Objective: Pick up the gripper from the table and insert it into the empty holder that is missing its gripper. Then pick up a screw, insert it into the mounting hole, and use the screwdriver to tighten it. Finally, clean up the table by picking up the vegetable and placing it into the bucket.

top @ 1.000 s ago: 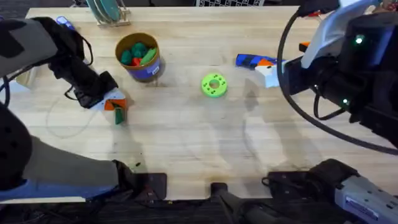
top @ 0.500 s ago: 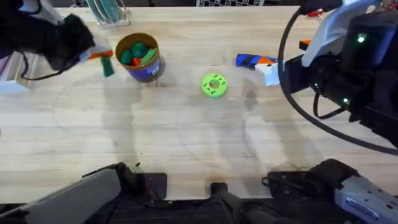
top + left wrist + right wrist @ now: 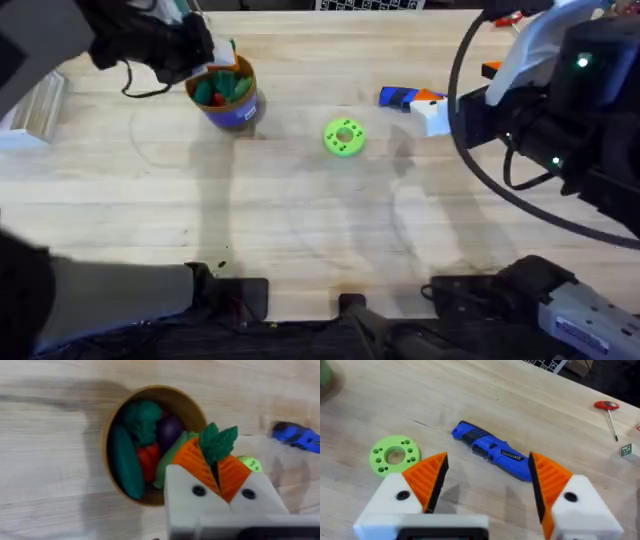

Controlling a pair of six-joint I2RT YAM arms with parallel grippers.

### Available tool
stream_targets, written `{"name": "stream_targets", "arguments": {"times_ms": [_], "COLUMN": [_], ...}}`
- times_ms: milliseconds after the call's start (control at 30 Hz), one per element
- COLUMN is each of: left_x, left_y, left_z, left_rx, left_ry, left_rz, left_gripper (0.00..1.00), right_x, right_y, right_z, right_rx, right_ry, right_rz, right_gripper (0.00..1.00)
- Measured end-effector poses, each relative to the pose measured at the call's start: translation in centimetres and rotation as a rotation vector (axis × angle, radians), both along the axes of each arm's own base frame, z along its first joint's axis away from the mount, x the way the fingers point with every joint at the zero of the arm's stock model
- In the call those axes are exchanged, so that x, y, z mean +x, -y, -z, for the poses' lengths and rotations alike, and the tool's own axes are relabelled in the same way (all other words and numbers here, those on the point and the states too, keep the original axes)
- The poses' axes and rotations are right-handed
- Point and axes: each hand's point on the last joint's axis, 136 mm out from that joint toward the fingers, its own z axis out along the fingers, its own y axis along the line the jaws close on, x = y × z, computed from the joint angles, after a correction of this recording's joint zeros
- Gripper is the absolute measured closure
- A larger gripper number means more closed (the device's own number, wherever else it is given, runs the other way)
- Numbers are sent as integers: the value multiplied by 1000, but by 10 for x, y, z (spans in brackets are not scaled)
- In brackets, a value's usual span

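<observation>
You've got a bright green ring [image 3: 344, 137] with holes mid-table, a red-handled tool [image 3: 608, 411] lying near the far right edge, and a rack [image 3: 172, 18] at the back left.

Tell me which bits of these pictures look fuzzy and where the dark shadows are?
Overhead view: the left arm's gripper over the gold-rimmed purple bucket is smeared, and soft grey shadows cross the wooden table. Left wrist view: the small dark-green leafy vegetable looks sharp, with a dark shadow beside the bucket. Right wrist view: the fat blue screwdriver is crisp; the near orange ribbed pads are slightly soft.
</observation>
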Motion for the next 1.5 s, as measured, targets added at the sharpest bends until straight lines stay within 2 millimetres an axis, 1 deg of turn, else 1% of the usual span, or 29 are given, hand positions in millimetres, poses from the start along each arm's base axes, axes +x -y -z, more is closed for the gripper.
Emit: {"name": "stream_targets", "arguments": {"times_ms": [100,133,200,267,300,333,433,467,500,567,600,633,733,833,933,967,1033,1100,1200,1267,1333,1400,1500], "left_x": [4,5,6,6,6,6,3,3,3,3,3,2,-1,1,0,-2,-10,-25,-52,-69,-87,-102,-130], "left_y": [-2,-3,-3,-3,-3,-3,-4,-4,-4,-2,-1,-1,-3,-3,-1,1,7,17,36,48,60,68,78], "left_z": [20,24,28,28,28,29,31,31,31,29,27,25,15,-7,-44,-61,-86,-109,-131,-138,-139,-136,-126], "left_rx": [1,0,-2,-2,-1,3,7,7,6,1,-2,3,9,20,41,52,73,96,122,132,136,136,130], "left_ry": [-44,-53,-65,-65,-64,-64,-79,-79,-77,-70,-67,-64,-49,9,113,160,230,291,346,363,358,332,260], "left_rz": [-5,-5,-6,-5,-3,-4,-5,-5,-4,2,4,3,-3,-4,7,17,43,87,168,220,274,317,376], "left_gripper": [992,992,992,989,963,840,378,288,224,126,49,22,14,13,13,14,13,13,11,13,13,13,13], "right_x": [0,0,0,0,0,0,0,0,0,0,0,0,0,0,0,-1,-5,-10,-20,-27,-35,-43,-58], "right_y": [0,0,0,0,0,0,0,0,0,0,0,0,0,0,0,1,2,5,9,12,16,19,24], "right_z": [0,0,0,0,0,0,0,0,0,0,0,0,0,0,0,-1,-4,-12,-31,-44,-53,-56,-56], "right_rx": [0,0,0,0,0,0,0,0,0,0,0,0,0,0,1,1,13,34,78,105,122,129,129], "right_ry": [0,-1,0,0,0,0,0,0,0,0,0,0,0,0,1,1,9,21,48,61,57,31,-37], "right_rz": [0,0,0,0,0,0,0,0,0,0,0,0,0,0,0,1,6,14,31,42,52,63,76], "right_gripper": [41,40,40,40,40,40,41,41,41,41,41,40,40,40,40,39,39,39,39,38,39,37,37]}}
